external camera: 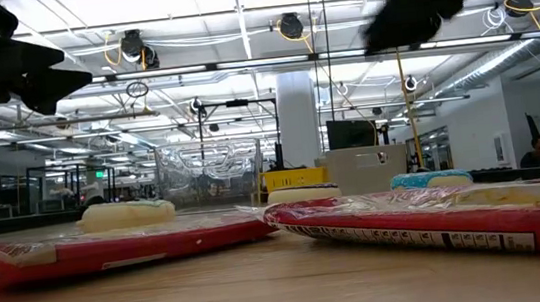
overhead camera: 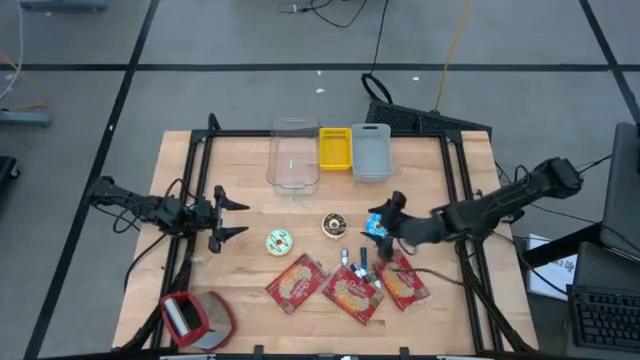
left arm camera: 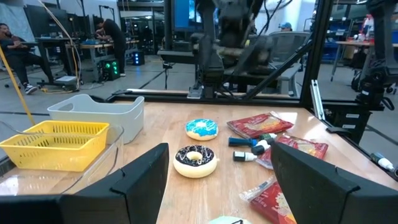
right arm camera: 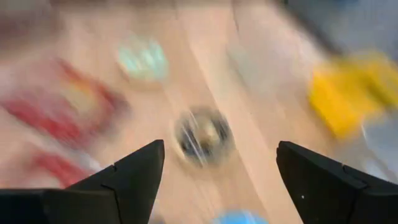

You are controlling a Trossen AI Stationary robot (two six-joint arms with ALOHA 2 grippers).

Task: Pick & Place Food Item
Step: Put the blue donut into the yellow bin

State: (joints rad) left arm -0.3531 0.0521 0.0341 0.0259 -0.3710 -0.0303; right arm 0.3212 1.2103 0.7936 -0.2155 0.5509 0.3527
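A light wooden desk edged by a black frame carries everything. Along its far edge stand a clear plastic bin, a yellow basket and a grey bin, side by side. Nearer the middle lie a chocolate-iced donut, a blue-iced donut and a green-iced donut. Toward the near edge rest three red snack packets with a few small dark items among them, and a red and grey object sits at the near left corner.
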